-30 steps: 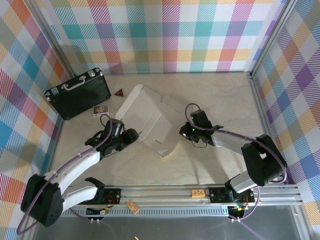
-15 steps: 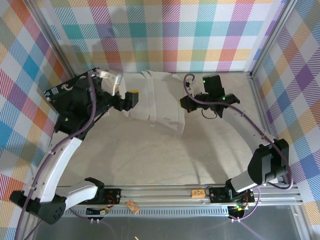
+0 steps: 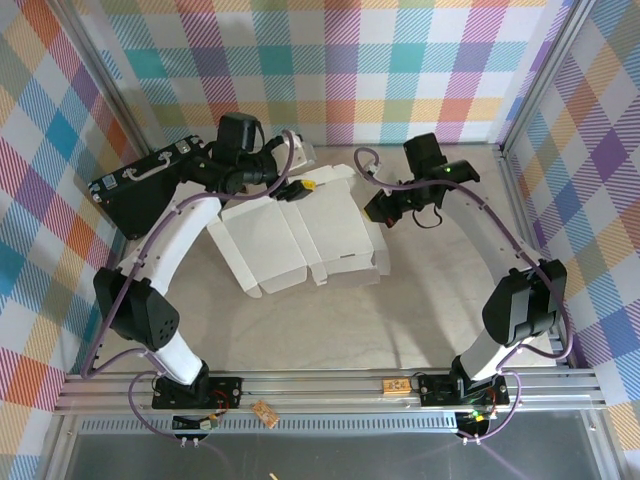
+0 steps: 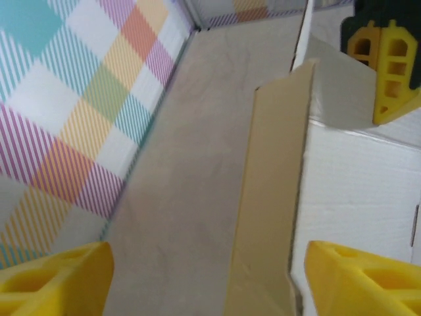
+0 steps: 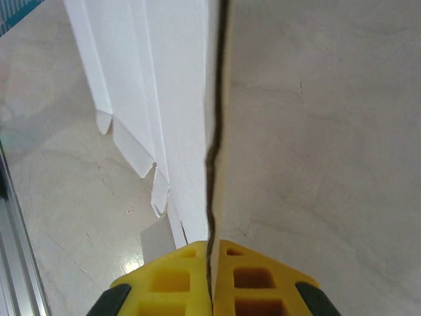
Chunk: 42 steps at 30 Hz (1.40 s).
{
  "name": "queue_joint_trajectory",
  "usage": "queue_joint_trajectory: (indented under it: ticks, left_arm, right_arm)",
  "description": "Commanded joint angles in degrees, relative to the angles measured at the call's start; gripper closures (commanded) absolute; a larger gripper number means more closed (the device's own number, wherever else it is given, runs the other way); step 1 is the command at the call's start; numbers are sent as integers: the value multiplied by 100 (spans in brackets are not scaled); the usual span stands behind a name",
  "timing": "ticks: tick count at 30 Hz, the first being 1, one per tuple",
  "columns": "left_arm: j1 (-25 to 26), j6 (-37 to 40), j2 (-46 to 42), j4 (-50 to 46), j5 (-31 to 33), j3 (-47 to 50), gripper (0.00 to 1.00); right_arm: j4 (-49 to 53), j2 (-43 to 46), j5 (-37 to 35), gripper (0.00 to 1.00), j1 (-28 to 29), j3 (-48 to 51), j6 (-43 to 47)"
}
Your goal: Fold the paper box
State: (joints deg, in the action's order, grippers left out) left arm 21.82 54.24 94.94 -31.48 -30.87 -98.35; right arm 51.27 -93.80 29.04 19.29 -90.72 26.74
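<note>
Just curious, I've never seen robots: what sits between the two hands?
The paper box, spread white side up in the top view. The right hand pinches its edge; the left hand is open around a flap.

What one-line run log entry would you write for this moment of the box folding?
paper box: mostly spread, white side up, held up off table | left claw: open, astride a box flap | right claw: shut on the box's edge

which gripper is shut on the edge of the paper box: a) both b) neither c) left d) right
D: in the right wrist view the right gripper is shut on the edge of the paper box, while the left gripper stands open with a tan flap between its sides.
</note>
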Motion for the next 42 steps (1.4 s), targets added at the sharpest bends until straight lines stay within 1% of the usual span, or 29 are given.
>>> queue_joint_trajectory:
  ticks: [1, 2, 5, 7, 8, 9, 10, 11, 13, 14, 15, 16, 17, 19, 20, 21, 24, 26, 29, 30, 31, 32, 34, 35, 36, 37, 39, 42]
  left_arm:
    - [131, 832, 34, -393, -339, -139, 33]
    - [175, 843, -32, -272, -239, -2, 40]
    - [249, 852, -304, 192, 9, 408, 49]
    - [350, 912, -424, 406, 261, 615, 61]
    - [416, 930, -471, 595, 444, 744, 70]
    - [490, 937, -512, 847, 699, 899, 85]
    - [550, 917, -543, 1103, 932, 1034, 95]
    - [601, 882, -579, 1360, 1117, 1177, 99]
    - [686, 746, -701, 1853, 1263, 1399, 100]
    - [707, 640, -782, 2034, 1292, 1511, 100]
    - [717, 530, -861, 2175, 1290, 1604, 100]
    - [718, 424, -925, 2238, 1274, 1655, 100]
    - [718, 274, -1003, 2268, 1252, 1707, 100]
    - [703, 32, -1126, 2246, 1209, 1777, 100]
    - [694, -108, -1198, 2234, 1160, 1820, 100]
    - [668, -244, -1268, 2222, 1079, 1852, 100]
    - [591, -625, -1474, 2210, 797, 1972, 100]
    - [528, -838, -1592, 2281, 591, 2075, 100]
    - [420, -1032, -1720, 2367, 289, 2185, 100]
    - [391, -1052, -1741, 2367, 229, 2189, 100]
    - [372, -1056, -1752, 2338, 182, 2180, 100]
    - [349, -1051, -1764, 2285, 127, 2158, 100]
    - [320, -1045, -1766, 2237, 108, 2136, 100]
    - [311, -1041, -1766, 2231, 87, 2126, 100]
    - [312, -1062, -1774, 2246, 62, 2127, 100]
    - [311, -1094, -1777, 2266, 28, 2123, 100]
    - [308, -1126, -1768, 2288, -31, 2101, 100]
    - [309, -1123, -1743, 2234, -46, 2066, 100]
  right_arm:
    - [300, -22, 170, 100, -4, -201, 350]
    - [300, -32, 152, 100, -7, -194, 349]
    - [306, -50, 145, 100, -12, -201, 332]
    - [281, -35, 225, 100, -13, -225, 279]
    - [259, -29, 283, 100, -13, -230, 233]
    - [227, -8, 365, 100, -13, -236, 190]
    - [209, 0, 414, 100, -19, -229, 163]
    - [201, 12, 452, 100, -20, -227, 105]
    - [197, 50, 475, 100, -5, -180, -19]
    - [153, 95, 505, 96, -5, -117, -130]
    - [33, 172, 510, 89, -4, -4, -309]
    - [-139, 266, 514, 78, -4, 142, -495]
    - [-431, 440, 546, 63, -12, 384, -744]
    - [-1297, 902, 791, 31, -75, 1041, -1320]
    - [-1918, 1190, 1078, 9, -136, 1478, -1634]
    - [-2570, 1468, 1190, 1, -185, 1913, -1934]
    - [-3909, 1980, 1549, 1, -279, 2758, -2397]
    - [-4446, 2082, 1873, 1, -329, 2979, -2553]
    - [-4559, 2081, 2131, 0, -354, 2998, -2267]
    - [-4491, 2070, 2172, 2, -400, 2967, -2164]
    - [-4395, 2046, 2294, 8, -456, 2895, -2161]
    - [-4345, 2024, 2480, 14, -543, 2823, -1972]
    - [-4088, 2027, 2603, 26, -591, 2677, -1773]
    - [-3914, 2032, 2647, 33, -593, 2604, -1656]
    - [-3790, 2015, 2607, 40, -593, 2547, -1581]
    - [-3641, 2003, 2574, 44, -586, 2489, -1487]
    - [-3403, 1975, 2346, 56, -577, 2380, -1354]
    - [-3218, 2034, 2142, 69, -582, 2295, -1185]
